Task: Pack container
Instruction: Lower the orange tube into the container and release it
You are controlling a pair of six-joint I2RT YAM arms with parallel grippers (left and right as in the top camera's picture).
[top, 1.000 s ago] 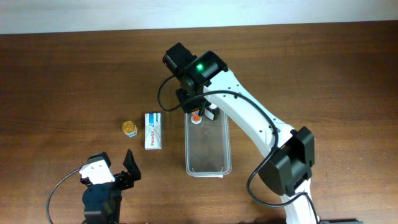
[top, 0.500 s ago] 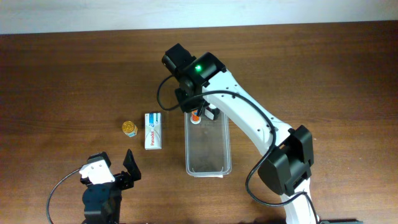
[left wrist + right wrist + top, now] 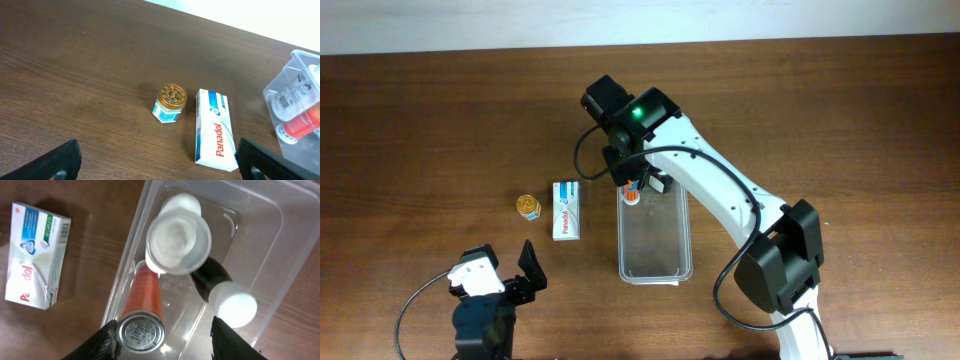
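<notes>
Right gripper (image 3: 170, 347), jaws parted, nothing between the fingertips. Directly beneath, the container (image 3: 272, 255), holding a white bottle (image 3: 177, 240), an orange bottle (image 3: 142, 297) and a dark bottle (image 3: 210, 277). Farther out sideways, a Panadol box (image 3: 35, 255) on the table (image 3: 100, 210).

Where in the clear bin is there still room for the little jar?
The bin is bare at the end nearest the robot's base, past the bottles. The far end, under the right gripper, is crowded with them.
</notes>
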